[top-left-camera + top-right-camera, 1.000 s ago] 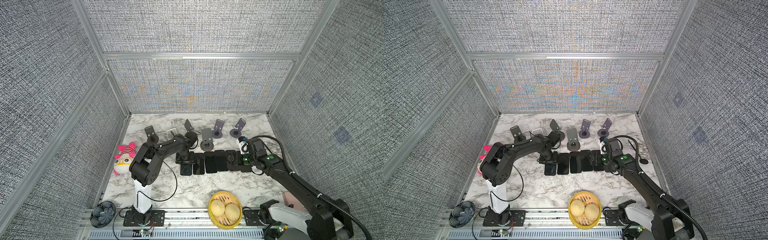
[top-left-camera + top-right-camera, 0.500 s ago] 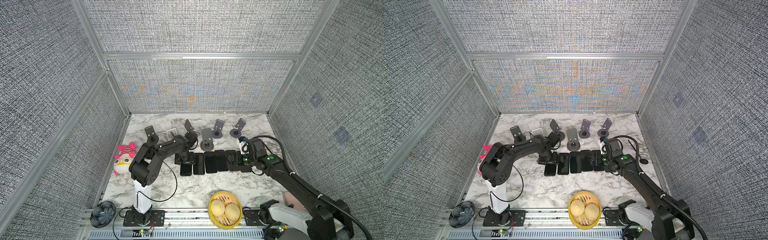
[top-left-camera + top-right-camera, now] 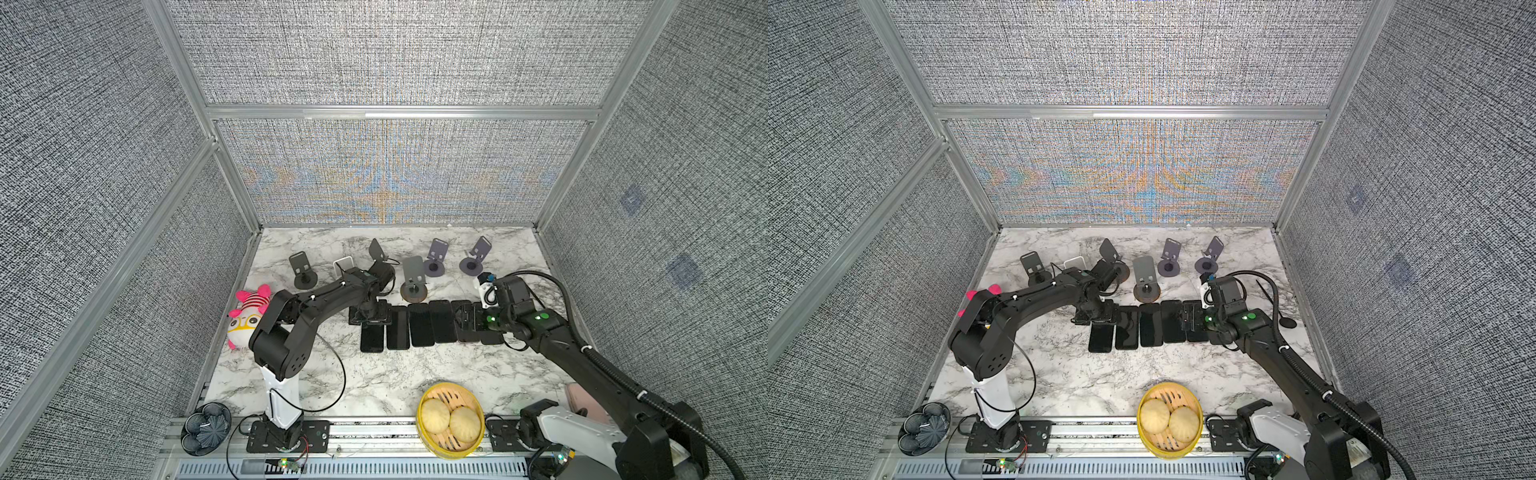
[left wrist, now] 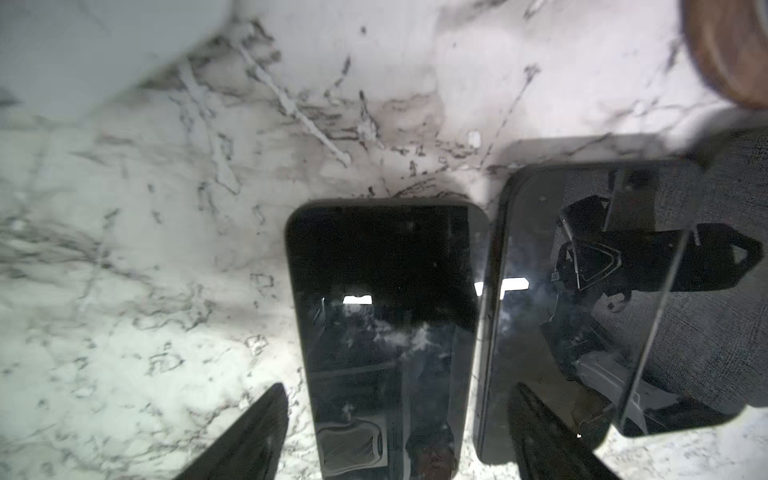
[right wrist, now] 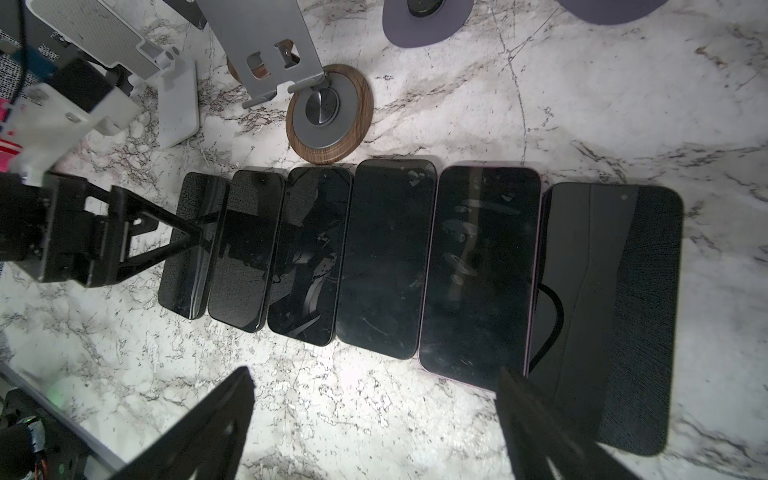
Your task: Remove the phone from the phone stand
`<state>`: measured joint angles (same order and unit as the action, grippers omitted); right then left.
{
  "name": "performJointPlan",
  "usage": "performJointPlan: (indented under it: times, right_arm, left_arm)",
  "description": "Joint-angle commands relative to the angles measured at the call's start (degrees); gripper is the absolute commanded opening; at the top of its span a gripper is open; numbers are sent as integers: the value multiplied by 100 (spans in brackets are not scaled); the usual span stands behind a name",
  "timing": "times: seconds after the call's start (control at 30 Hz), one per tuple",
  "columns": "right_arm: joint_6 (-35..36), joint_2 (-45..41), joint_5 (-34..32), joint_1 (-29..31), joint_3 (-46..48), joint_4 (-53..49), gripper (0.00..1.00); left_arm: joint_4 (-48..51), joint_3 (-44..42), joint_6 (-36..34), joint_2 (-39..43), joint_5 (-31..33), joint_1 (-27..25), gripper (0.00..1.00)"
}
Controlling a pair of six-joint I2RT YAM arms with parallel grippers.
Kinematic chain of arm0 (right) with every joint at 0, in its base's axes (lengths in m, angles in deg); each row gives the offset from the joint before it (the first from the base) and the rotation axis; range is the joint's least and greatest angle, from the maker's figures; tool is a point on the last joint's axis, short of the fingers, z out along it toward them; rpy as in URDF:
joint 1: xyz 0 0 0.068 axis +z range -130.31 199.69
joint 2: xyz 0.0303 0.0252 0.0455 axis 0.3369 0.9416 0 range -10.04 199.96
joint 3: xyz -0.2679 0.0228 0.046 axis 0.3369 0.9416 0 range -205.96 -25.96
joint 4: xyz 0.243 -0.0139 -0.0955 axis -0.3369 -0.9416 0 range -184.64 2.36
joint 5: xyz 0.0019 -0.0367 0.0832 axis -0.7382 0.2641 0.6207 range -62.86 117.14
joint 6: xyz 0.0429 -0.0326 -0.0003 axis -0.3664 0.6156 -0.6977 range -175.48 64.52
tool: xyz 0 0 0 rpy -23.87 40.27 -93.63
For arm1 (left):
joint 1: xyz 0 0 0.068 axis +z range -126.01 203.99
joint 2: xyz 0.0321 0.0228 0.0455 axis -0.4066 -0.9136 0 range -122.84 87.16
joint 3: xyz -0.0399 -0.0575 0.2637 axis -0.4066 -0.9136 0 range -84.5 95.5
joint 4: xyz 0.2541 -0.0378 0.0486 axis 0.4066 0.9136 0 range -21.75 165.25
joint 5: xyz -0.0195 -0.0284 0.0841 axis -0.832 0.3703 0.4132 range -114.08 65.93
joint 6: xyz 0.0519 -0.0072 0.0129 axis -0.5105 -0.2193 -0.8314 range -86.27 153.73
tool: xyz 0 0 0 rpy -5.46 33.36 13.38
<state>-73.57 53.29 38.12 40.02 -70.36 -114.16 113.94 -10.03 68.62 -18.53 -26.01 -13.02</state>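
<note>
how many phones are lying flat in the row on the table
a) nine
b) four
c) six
c: the right wrist view shows six phones lying screen up, side by side, on the marble table.

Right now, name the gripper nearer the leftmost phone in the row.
Left. The left gripper is open, its fingers either side of the leftmost phone; the right gripper is above the rightmost phones.
</note>
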Motion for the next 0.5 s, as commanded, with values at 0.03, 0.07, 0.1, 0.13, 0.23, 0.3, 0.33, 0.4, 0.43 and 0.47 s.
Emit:
performJointPlan:
  times: [0.03, 0.07, 0.1, 0.13, 0.23, 0.3, 0.33, 0.4, 0.43, 0.47]
  right_arm:
    - [24, 36, -26, 33, -77, -7, 91]
    - [24, 49, -33, 43, -89, -2, 91]
    - [24, 49, -47, 56, -86, 4, 91]
    - [15, 55, -69, 63, -98, 10, 91]
    - [6, 48, -121, 76, -97, 57, 91]
    - [-2, 69, -136, 80, -113, 87, 91]
    - [-5, 82, -142, 84, -127, 109, 91]
    - [-11, 139, -145, 100, -154, 130, 91]
    - [-11, 170, -138, 107, -185, 125, 91]
    - [-19, 182, -136, 111, -206, 129, 91]
  left_arm:
    - [385, -28, -3, 354, 359, 8, 82]
    - [445, -74, -8, 431, 405, 5, 79]
    - [531, -148, -4, 518, 460, 7, 75]
    - [591, -261, 7, 602, 519, 9, 71]
    - [691, -693, 128, 848, 699, 25, 61]
    - [647, -983, 195, 986, 739, 72, 55]
    - [569, -1136, 222, 1057, 714, 116, 51]
    - [387, -1359, 284, 1152, 669, 220, 42]
    - [315, -1461, 305, 1159, 683, 269, 38]
    - [256, -1528, 316, 1152, 686, 304, 35]
